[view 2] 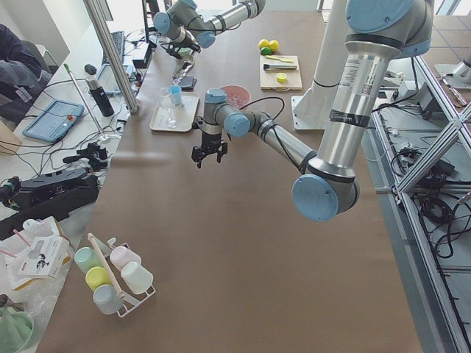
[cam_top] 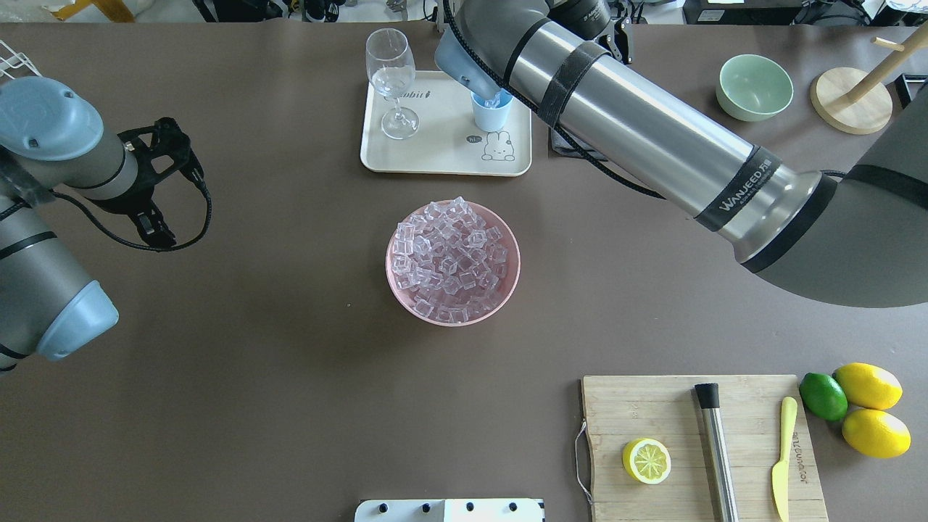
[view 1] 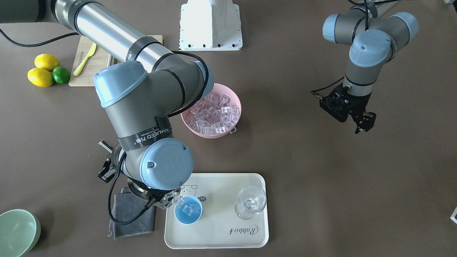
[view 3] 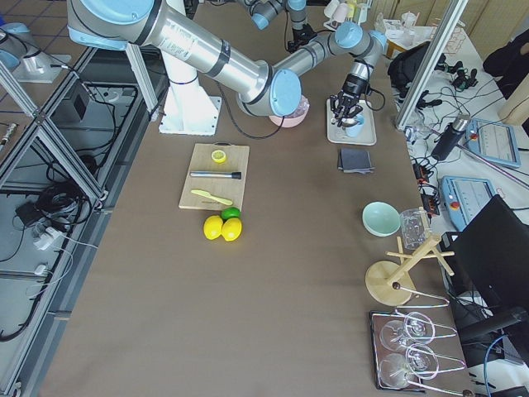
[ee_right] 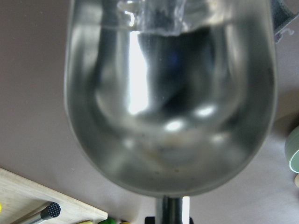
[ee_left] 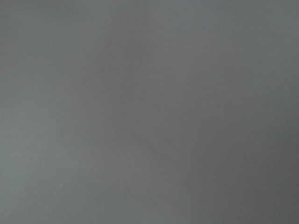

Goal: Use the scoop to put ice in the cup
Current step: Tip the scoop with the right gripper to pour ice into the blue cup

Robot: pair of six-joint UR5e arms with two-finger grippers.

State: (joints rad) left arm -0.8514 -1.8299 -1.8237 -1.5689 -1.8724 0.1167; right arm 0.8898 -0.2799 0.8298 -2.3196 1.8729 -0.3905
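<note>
The steel scoop [ee_right: 168, 116] fills the right wrist view, tipped down, with ice cubes [ee_right: 154, 16] at its lip. My right gripper [view 1: 110, 162] is shut on the scoop's handle [view 1: 104, 144]. It holds the scoop's mouth [view 1: 167, 200] at the rim of the light blue cup [view 1: 188, 210]. The cup stands on the cream tray [view 1: 228, 232] and has a few ice cubes in it; it also shows in the overhead view [cam_top: 491, 112]. A pink bowl [cam_top: 406, 297] heaped with ice [cam_top: 453, 257] sits mid-table. My left gripper [cam_top: 156, 181] is open and empty, far off to the side.
A clear stemmed glass [view 1: 250, 201] stands on the tray beside the cup. A grey cloth [view 1: 132, 214] lies under the right wrist. A pale green bowl [view 1: 18, 230], a cutting board [cam_top: 652, 413] with a steel cylinder [cam_top: 714, 442], lemons and a lime [cam_top: 823, 395] lie on the right arm's side.
</note>
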